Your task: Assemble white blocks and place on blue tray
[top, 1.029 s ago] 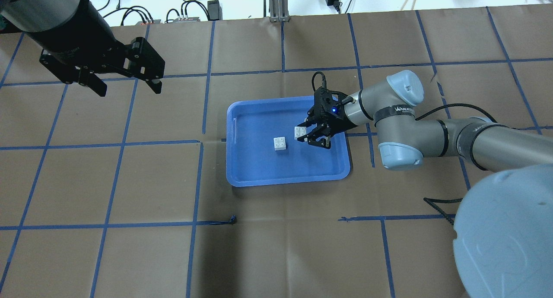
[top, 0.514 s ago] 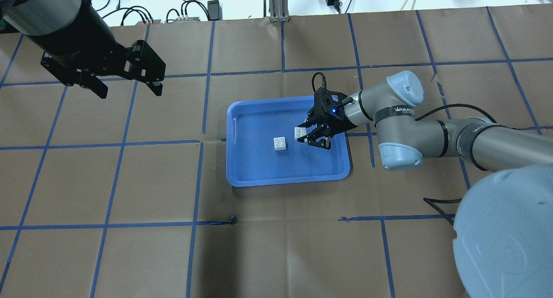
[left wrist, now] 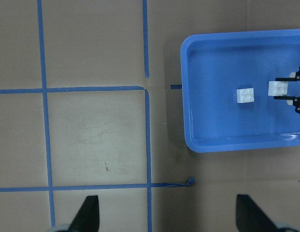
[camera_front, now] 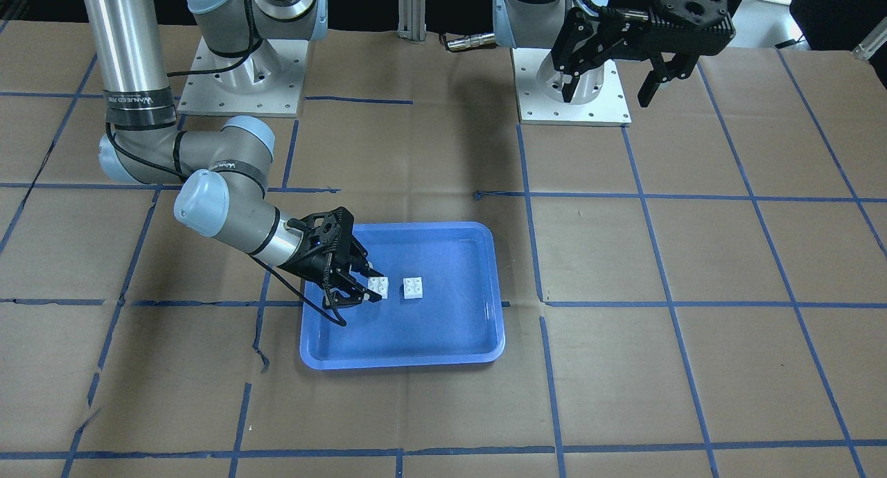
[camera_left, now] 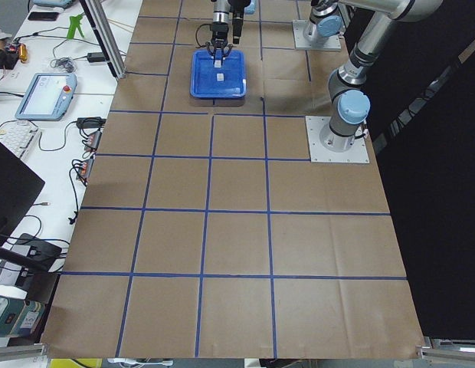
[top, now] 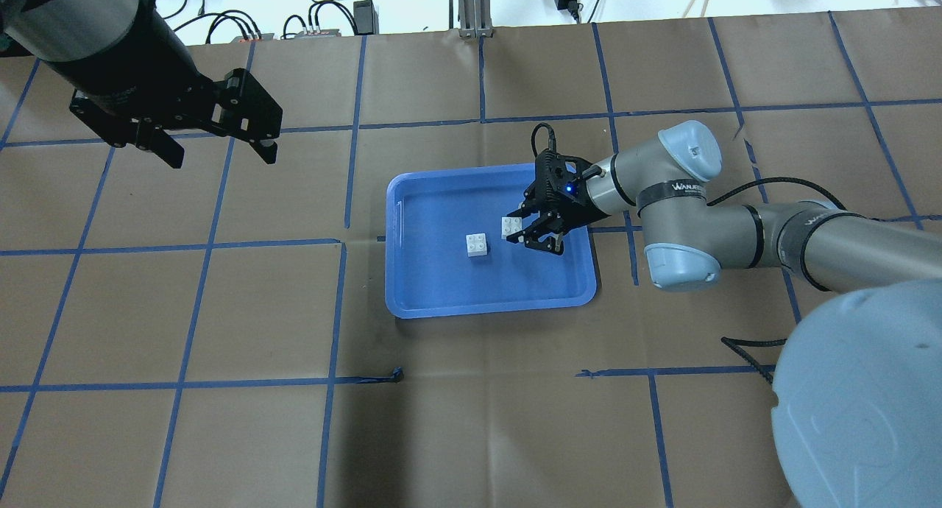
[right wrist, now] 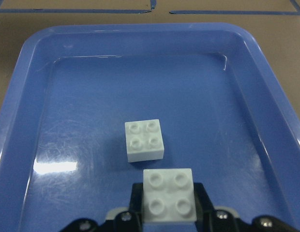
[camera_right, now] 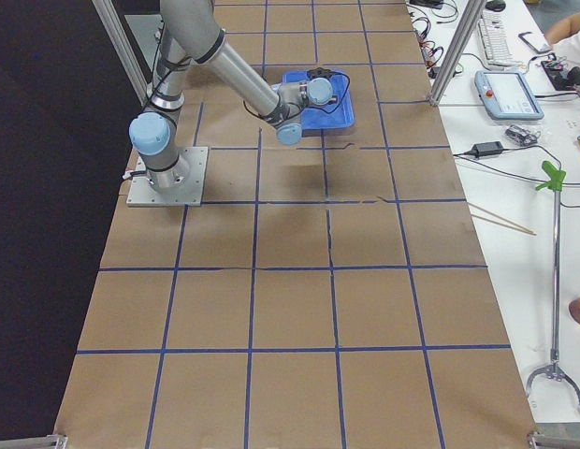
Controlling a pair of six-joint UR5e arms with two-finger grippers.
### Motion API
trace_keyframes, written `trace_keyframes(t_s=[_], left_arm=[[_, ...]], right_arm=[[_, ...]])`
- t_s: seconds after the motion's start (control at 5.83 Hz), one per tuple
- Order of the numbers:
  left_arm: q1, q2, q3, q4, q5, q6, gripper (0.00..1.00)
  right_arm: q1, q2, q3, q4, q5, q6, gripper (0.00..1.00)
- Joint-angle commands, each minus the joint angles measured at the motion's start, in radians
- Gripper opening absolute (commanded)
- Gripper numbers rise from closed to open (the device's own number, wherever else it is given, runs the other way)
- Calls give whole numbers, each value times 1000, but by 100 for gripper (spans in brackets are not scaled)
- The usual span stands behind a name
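The blue tray (top: 486, 307) lies mid-table. Both white blocks are inside it. My right gripper (top: 519, 230) is low in the tray's right part, shut on one white block (top: 509, 224), studs up. The wrist view shows this block (right wrist: 168, 195) squeezed between both fingers. The other white block (right wrist: 144, 140) lies loose on the tray floor just beyond it, close but apart; it also shows from overhead (top: 477, 244). My left gripper (top: 213, 151) hangs open and empty, high over the table's far left. Its wrist view shows the tray (left wrist: 237, 130) and the loose block (left wrist: 245, 95).
Brown paper with a blue tape grid covers the table. Cables and power bricks (top: 324, 22) lie past the far edge. The arm base plates (camera_front: 242, 76) stand on the robot's side. A teach pendant (camera_left: 46, 92) lies on the side bench.
My left gripper has not moved, still open. My right gripper and both blocks have not moved.
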State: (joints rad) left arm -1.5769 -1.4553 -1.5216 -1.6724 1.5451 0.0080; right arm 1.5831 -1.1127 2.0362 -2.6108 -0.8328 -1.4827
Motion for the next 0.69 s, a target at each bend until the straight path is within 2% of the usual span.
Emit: trace_keyframes(t_s=[0.0,0.51], left_arm=[[0,6,-2,-1,0,0,100],[3,18,-3,-6,3,0,100]], right_arm=[[-2,-36,27,-3,1,30,29],[12,-7,42,-64,7,67,28]])
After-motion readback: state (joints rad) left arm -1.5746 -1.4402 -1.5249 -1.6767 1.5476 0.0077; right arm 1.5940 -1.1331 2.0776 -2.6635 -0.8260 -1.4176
